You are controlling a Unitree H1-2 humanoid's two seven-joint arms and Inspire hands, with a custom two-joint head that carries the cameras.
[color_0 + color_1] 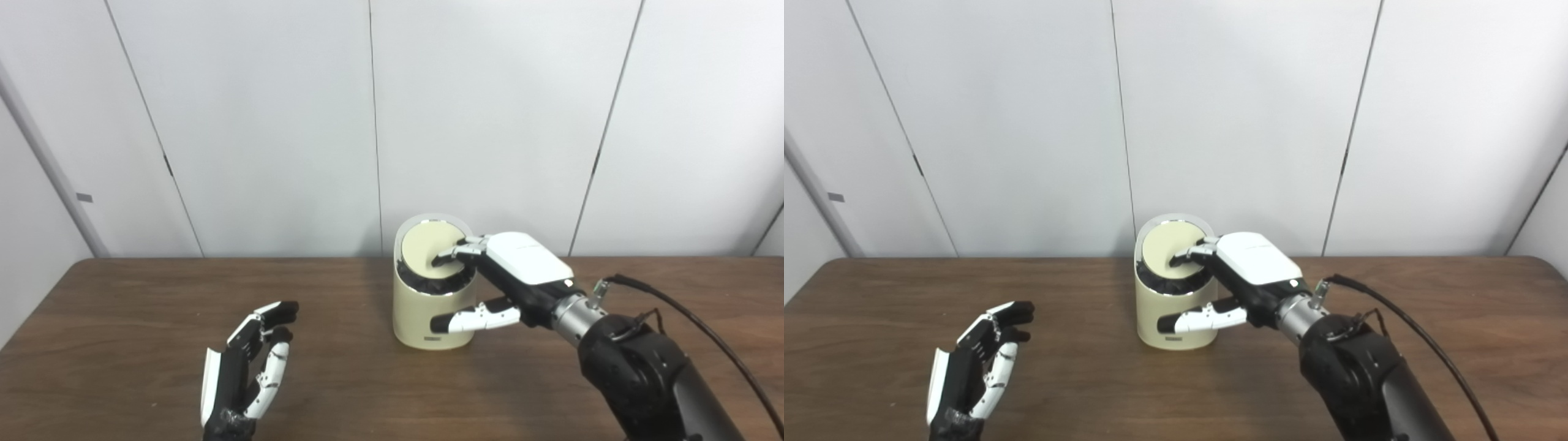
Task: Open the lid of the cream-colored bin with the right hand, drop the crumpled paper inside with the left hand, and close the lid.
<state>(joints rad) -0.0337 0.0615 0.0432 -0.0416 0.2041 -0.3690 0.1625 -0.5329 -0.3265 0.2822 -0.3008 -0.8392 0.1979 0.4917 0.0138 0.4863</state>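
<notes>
The cream-colored bin stands at mid-table near the wall. Its round lid is tilted, raised at the back, and a dark liner shows in the gap under its front edge. My right hand reaches in from the right. Its fingers lie on the lid's right side, and its thumb stretches across the front of the bin, gripping nothing. My left hand hovers open over the table's front left, palm turned right, and it is empty. No crumpled paper is in sight in either view.
The brown wooden table runs back to a white panelled wall. A black cable loops from my right wrist over the table's right side.
</notes>
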